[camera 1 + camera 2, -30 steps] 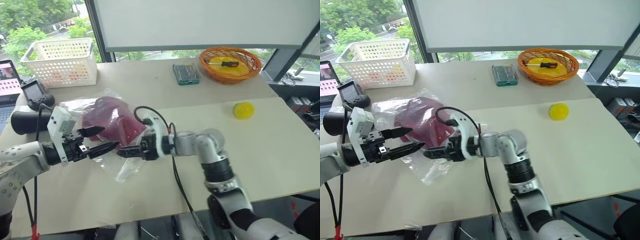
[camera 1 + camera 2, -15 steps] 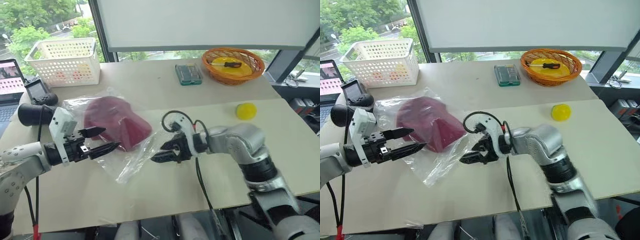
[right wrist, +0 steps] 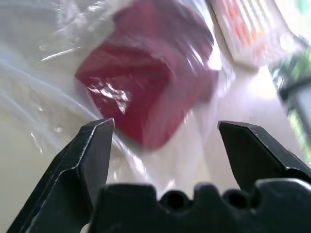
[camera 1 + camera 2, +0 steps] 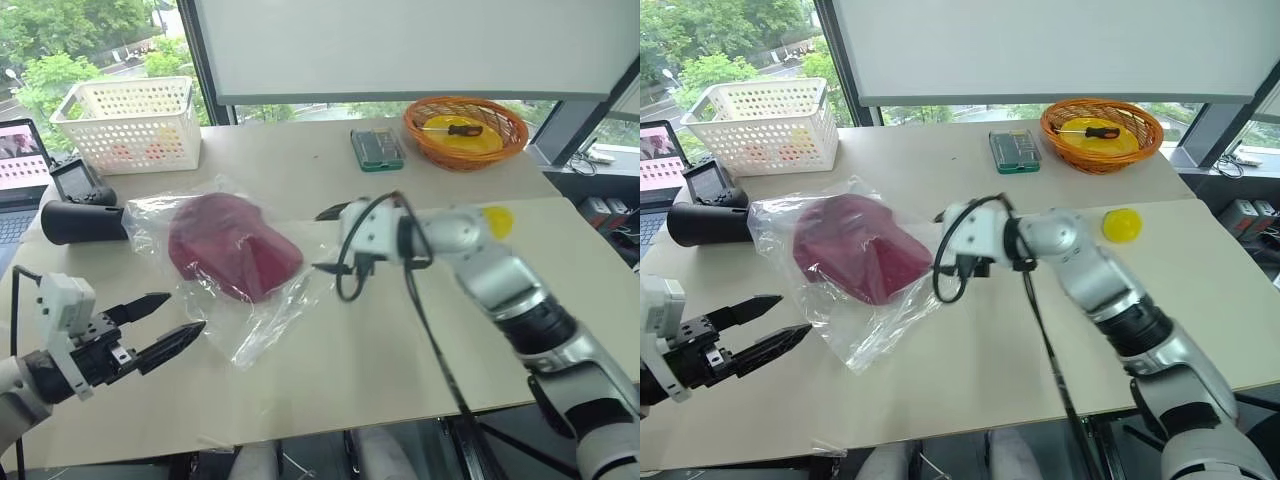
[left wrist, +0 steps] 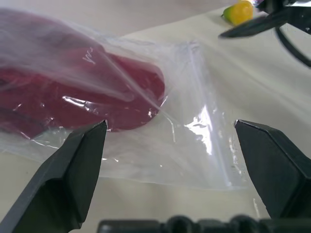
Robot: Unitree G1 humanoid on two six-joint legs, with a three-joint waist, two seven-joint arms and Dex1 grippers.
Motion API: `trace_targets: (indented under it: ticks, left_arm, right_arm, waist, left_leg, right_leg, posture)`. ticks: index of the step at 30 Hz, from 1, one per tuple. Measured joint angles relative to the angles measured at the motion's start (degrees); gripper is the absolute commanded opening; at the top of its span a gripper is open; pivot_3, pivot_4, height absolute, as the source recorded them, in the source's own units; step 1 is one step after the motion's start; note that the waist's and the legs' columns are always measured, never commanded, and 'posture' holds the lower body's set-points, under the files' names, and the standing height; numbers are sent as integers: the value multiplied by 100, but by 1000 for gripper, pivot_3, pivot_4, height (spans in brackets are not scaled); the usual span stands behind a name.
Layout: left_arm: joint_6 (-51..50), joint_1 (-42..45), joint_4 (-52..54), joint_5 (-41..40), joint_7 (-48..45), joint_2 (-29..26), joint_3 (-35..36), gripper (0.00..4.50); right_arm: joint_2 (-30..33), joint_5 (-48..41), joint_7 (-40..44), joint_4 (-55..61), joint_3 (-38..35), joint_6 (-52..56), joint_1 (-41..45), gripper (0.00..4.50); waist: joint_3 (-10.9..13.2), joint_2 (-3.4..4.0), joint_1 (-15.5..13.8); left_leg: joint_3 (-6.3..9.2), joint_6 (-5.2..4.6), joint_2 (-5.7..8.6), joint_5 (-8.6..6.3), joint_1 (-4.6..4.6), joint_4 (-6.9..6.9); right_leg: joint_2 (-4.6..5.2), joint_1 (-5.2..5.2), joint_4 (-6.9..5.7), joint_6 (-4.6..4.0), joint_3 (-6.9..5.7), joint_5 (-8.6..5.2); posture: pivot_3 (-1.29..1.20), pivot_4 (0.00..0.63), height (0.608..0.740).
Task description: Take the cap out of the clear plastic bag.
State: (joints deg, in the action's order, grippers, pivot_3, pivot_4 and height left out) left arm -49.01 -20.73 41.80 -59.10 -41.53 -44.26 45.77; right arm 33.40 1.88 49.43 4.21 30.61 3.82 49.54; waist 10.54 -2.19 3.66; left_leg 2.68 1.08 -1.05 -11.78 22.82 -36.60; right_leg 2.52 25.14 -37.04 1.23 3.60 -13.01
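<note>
On the table's left half the cap (image 4: 228, 250) sits inside the bag (image 4: 262, 318), both grippers (image 4: 162, 322) (image 4: 333, 238) spread wide, empty. Best bet: left pins plastic, right reaches the opening.

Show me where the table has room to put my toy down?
Bare table lies in front of the clear plastic bag, and between the yellow ball and the near edge. It's crowded by the white basket and black cylinder.
</note>
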Motion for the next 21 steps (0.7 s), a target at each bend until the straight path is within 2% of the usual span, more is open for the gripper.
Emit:
trace_targets:
  ticks: [2, 5, 8, 12, 19, 21]
  left_arm:
    - [2, -59, 94, -176, 115, 7, 42, 4500]
    - [8, -175, 177, -315, 281, 23, 49, 4500]
    - [14, -214, 225, -412, 385, 8, 49, 4500]
    - [19, -193, 221, -446, 475, -79, 48, 4500]
    - [21, 55, 207, -576, 675, -212, -42, 4500]
    - [20, 105, 205, -634, 739, -278, -68, 4500]
  right_arm:
    - [-51, 514, -65, -330, 215, -767, 1, 4081]
    - [-150, 1454, -515, -1114, 464, -1882, 74, 4081]
    - [-339, 2012, -863, -1726, 518, -2568, 96, 4081]
    - [-565, 2614, -1294, -2370, 521, -3076, 292, 4081]
    - [-1636, 3530, -2480, -3618, 729, -3475, 690, 4081]
    - [-1770, 3648, -2644, -3841, 810, -3626, 793, 4081]
  waist:
    - [0, 0, -3]
    - [-1, -1, 17]
    - [-1, -1, 23]
    - [-1, -1, 27]
    - [-2, -3, 41]
    - [-2, -3, 34]
  left_leg:
    - [0, 0, 0, 0, 0, 0]
    - [-1, 0, 1, 0, -4, 0]
    - [0, 1, 0, 1, -8, 0]
    - [0, 2, 2, 2, -14, 0]
    - [4, 2, 0, 2, -23, 0]
    - [4, 3, 2, 2, -23, 0]
  right_leg:
    - [0, 0, 0, -39, 0, 23]
    - [-1, -1, -1, -45, 0, 27]
    - [-3, -3, -5, -47, 0, 27]
    - [-3, -9, -6, -48, 2, 28]
    - [-8, -13, -10, -54, 4, 31]
    - [-4, -16, -8, -53, 4, 31]
  posture:
    - [0, 150, 736]
    - [0, 150, 736]
    - [0, 150, 736]
    - [0, 150, 736]
    - [0, 150, 736]
    - [0, 150, 736]
